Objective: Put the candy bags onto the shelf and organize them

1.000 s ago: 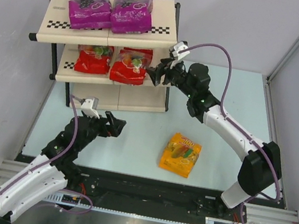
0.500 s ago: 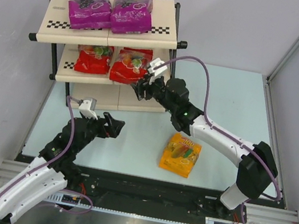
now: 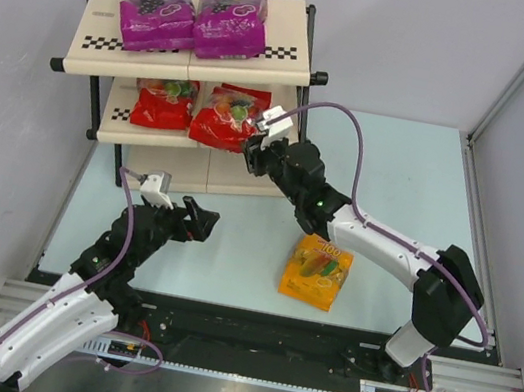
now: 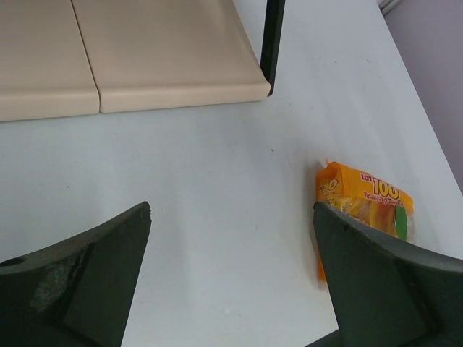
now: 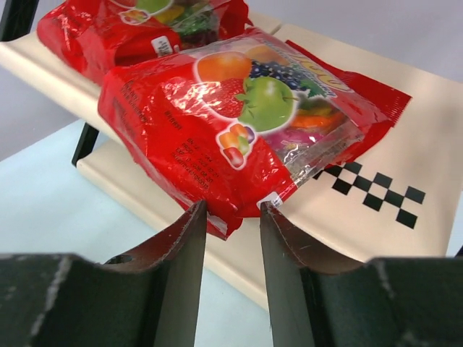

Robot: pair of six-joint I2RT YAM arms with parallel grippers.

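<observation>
right red bag [image 5: 239,123]: lies on the middle board of the shelf, at its right half. it sits a little askew, and its near edge hangs over the board's front lip.
right gripper [image 5: 230,217]: i reach it in at that front lip. my fingers are drawn to a narrow gap with the bag's near edge between the tips. both tips sit at the plastic, but i cannot tell whether they pinch it yet.
left red bag [image 3: 164,103]: same board, left half, just beside the right red bag, flat.
left purple bag [image 3: 154,13]: on the top board, left half, flat.
right purple bag [image 3: 232,20]: on the top board, just beside the left purple bag.
shelf [image 3: 291,34]: stands at the far left of the table, cream boards in a black frame. checkered strips run along the front of the top and middle boards. in the right wrist view one strip shows just right of the bag i am at.
orange bag [image 3: 318,270]: lies flat on the table, in front of the shelf and well apart from it. my right arm passes over its far edge.
left gripper [image 4: 231,217]: fingers spread wide with nothing between them. it hangs above the table, near the front of the bottom board, with the orange bag off to its right.
table [image 3: 399,169]: pale blue top, carrying the shelf and the orange bag.
</observation>
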